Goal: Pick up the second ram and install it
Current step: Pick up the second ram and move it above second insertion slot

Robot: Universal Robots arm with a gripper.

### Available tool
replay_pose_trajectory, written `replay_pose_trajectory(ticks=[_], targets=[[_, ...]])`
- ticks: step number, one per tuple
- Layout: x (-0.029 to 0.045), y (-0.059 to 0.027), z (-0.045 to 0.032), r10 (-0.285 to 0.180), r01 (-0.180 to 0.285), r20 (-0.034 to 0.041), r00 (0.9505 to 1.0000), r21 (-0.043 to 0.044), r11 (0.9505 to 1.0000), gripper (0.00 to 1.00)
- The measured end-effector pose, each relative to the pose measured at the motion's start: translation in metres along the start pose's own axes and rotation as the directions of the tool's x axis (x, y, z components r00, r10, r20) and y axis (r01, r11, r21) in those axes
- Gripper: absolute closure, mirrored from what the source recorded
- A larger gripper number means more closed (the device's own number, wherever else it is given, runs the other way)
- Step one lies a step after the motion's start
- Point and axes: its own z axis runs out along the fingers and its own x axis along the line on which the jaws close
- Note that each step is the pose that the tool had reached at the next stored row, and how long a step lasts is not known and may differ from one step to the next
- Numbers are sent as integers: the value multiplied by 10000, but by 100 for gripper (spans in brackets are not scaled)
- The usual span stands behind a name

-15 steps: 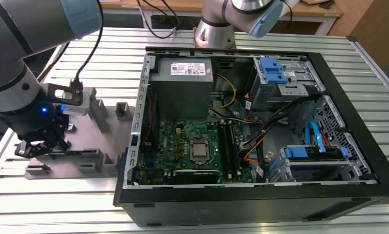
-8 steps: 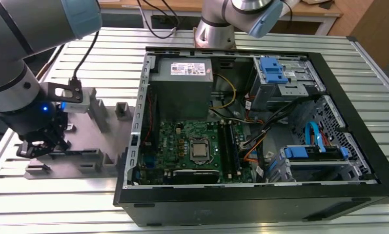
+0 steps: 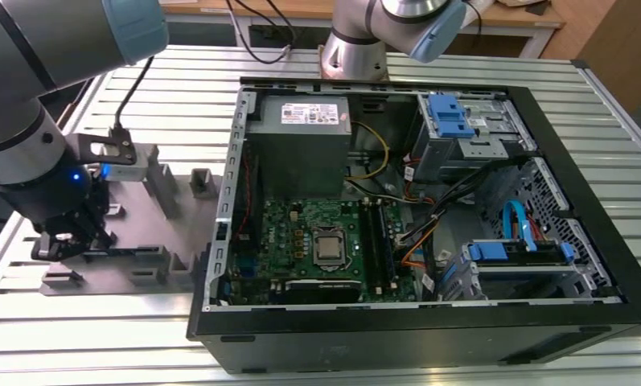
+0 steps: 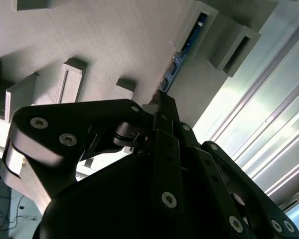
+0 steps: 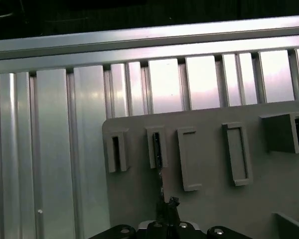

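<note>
A robot arm's black claw (image 3: 68, 240) sits low over the grey moulded fixture plate with tall posts (image 3: 154, 241), which lies on the slatted aluminium table (image 3: 105, 338) at the exterior view's left of the open black computer case (image 3: 406, 342). In the second wrist view the claw (image 4: 162, 103) is closed almost fully on the long, thin grey-green second ram (image 4: 178, 59). The stick stands on edge, its far end seated in a slotted post.

The pinch falls on a narrow edge, so the likely failures are a slip or a twist. A pull that is not straight out of the slot could jam the stick against the post walls or lever it in the fingers.

Space at the plate is tight: in the first wrist view, neighbouring posts stand just beside the ram (image 5: 160, 181). Above the plate the way looks open. The case's raised side wall stands between the plate and the green motherboard (image 3: 298, 221). Loose cables (image 3: 428, 217) hang near the board's dark slots, beside the square silver processor (image 3: 329, 248).
</note>
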Motion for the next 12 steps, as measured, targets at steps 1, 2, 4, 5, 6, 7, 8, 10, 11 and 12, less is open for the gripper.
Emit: replay_pose_trajectory(ticks=[1,2,4,5,6,7,8,10,11,12], targets=[[0,0,1,-112,112,-4,9999,-2,9999,93],[0,0,0,-221,221,-9,9998,-5,9998,93],[0,0,0,-447,447,-18,9990,-12,9990,93],[0,0,0,-554,554,-22,9985,-15,9985,93],[0,0,1,-660,660,-26,9978,-17,9978,93],[0,0,1,-766,766,-30,9971,-20,9971,93],[0,0,0,-872,872,-34,9962,-23,9962,93],[0,0,1,-1085,1085,-42,9941,-30,9941,93],[0,0,1,-1186,1186,-46,9929,-33,9929,93],[0,0,1,-1286,1286,-49,9917,-36,9917,93]])
